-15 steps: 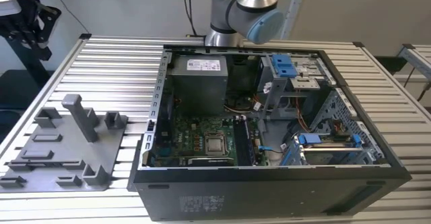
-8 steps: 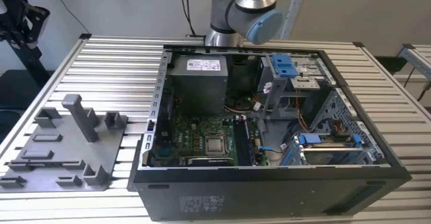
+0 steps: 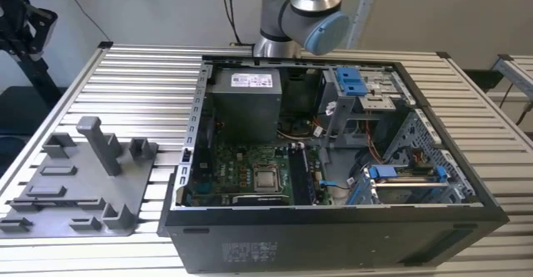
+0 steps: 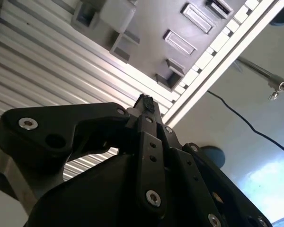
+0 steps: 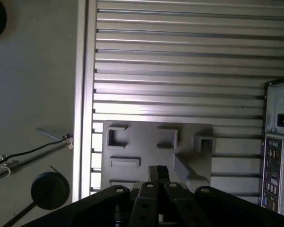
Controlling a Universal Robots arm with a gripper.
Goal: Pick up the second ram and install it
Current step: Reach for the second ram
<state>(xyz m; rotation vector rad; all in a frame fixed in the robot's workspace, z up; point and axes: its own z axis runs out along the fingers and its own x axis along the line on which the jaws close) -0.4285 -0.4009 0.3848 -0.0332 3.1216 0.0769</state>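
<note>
While the gripper [image 5: 158,172] hangs high above the grey tray [image 3: 87,193] on the slatted counter [image 3: 141,83], its fingers [image 4: 146,118] are pressed together in both wrist views, with nothing visibly between them. The second ram [image 3: 303,176] appears to be the thin dark strip standing in its holders on the grey tray, to the exterior view's left of the open computer case. Judged from that, the work stands before the pick-up. A stick like this goes in well only if it sits straight in its slot, level end to end, with both end latches closed. The gripper is well apart from the case.
</note>
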